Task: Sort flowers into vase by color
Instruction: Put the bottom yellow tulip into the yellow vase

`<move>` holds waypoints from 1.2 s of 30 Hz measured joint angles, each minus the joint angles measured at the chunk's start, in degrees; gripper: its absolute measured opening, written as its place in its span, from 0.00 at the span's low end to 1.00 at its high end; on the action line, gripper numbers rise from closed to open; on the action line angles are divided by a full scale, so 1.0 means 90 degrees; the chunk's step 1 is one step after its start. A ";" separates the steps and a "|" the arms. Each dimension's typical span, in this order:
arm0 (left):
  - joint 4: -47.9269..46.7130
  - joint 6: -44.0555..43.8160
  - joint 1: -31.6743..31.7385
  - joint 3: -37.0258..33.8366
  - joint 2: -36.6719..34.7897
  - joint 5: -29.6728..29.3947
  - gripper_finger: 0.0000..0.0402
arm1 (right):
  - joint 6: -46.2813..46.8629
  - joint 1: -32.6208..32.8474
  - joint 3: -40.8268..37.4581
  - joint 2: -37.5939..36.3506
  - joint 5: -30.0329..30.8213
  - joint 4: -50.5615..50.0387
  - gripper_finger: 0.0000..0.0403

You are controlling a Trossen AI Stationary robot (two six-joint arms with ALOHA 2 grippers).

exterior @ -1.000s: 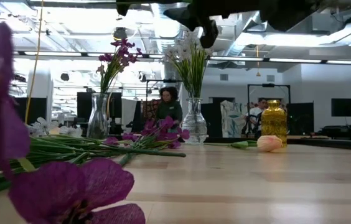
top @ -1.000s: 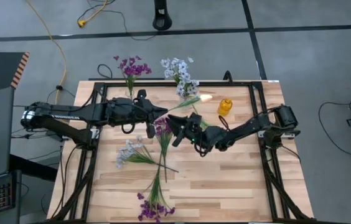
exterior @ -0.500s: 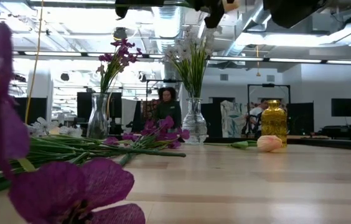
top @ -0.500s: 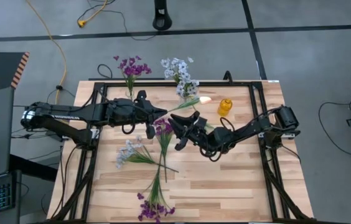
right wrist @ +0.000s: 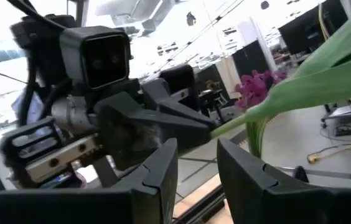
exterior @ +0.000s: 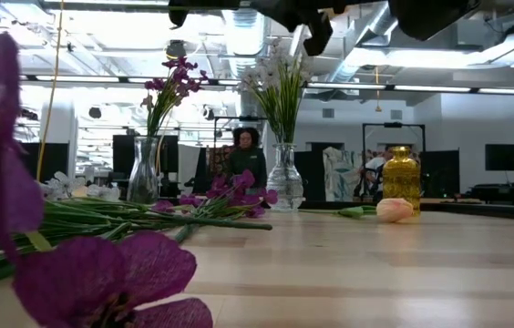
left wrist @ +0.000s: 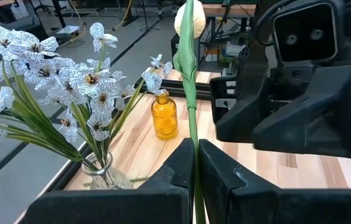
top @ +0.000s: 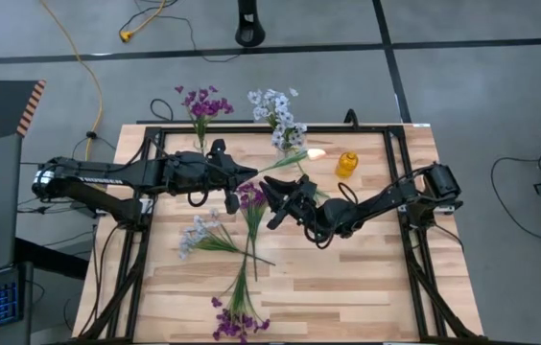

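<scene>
My left gripper (top: 244, 174) is shut on a peach-cream tulip, whose bud (top: 317, 151) is up in the air between the vases. My right gripper (top: 276, 199) is open beside it, above the table's middle, its fingers (right wrist: 157, 171) short of the stem (right wrist: 228, 127). At the far edge, one glass vase holds purple flowers (top: 201, 103) and another holds blue-white flowers (top: 275, 113). An amber vase (top: 347, 164) stands to their right. Purple sprigs (top: 251, 203) (top: 237, 316) and a blue-white sprig (top: 199, 235) lie flat on the table. A second peach bud (exterior: 394, 210) lies there too. My left gripper pinches the tulip's green stem (left wrist: 194, 163) between its two fingers, which lie along the stem. The tulip is lifted clear. It reaches out past the fingertips toward the table's right, with the bud (left wrist: 188, 15) at its free end.
The right arm's wrist and camera housing (left wrist: 306, 81) are close beside the held tulip. A black frame (top: 386, 129) runs round the tabletop. People (exterior: 248, 155) stand in the room beyond the table. Bare wood (top: 347, 278) lies toward the near right.
My right gripper has turned at the wrist and shifted slightly beside the held stem, rising a little and then dipping again. My left gripper and the tulip have kept still.
</scene>
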 joint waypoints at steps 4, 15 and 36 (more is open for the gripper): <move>0.0000 -0.0001 0.0000 0.0000 0.0000 0.0055 0.01 | 0.0242 -0.0150 0.0000 0.0000 -0.0021 -0.0025 0.34; 0.0002 -0.0002 0.0000 0.0000 0.0000 0.0057 0.01 | 0.0445 -0.0445 0.0000 0.0002 -0.0086 -0.0054 0.34; 0.0000 0.0000 0.0000 0.0000 -0.0002 0.0059 0.01 | 0.0377 -0.0582 0.0000 0.0002 -0.0626 0.0022 0.23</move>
